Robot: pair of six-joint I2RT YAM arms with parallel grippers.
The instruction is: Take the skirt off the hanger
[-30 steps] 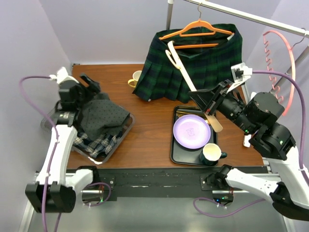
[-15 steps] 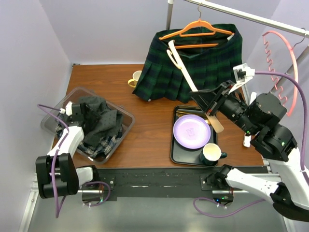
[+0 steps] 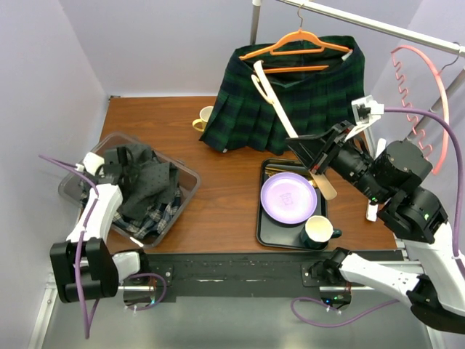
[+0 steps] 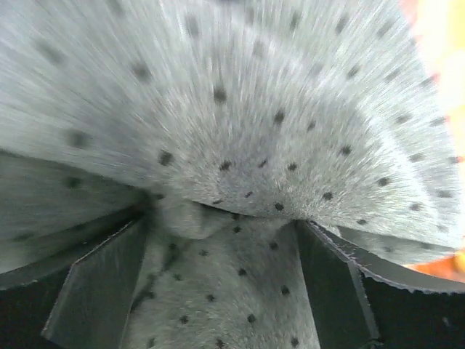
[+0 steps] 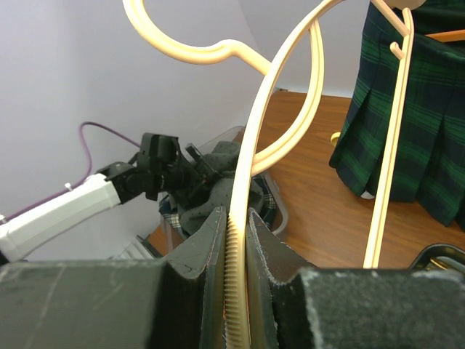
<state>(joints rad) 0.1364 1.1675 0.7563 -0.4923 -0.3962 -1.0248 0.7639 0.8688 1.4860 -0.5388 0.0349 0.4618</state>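
Left fingers [image 4: 98, 291] straddle dotted cloth [image 4: 240, 131] inside bin [image 3: 195, 179].

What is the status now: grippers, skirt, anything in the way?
Right gripper shut on cream hanger. Left gripper open, pressed into grey dotted cloth in bin. Green plaid skirt hangs on orange hanger. Cream hanger crosses in front of skirt.

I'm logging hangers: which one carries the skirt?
The orange hanger on the rail; the cream hanger is clamped in the right gripper, the pink hanger hangs bare.
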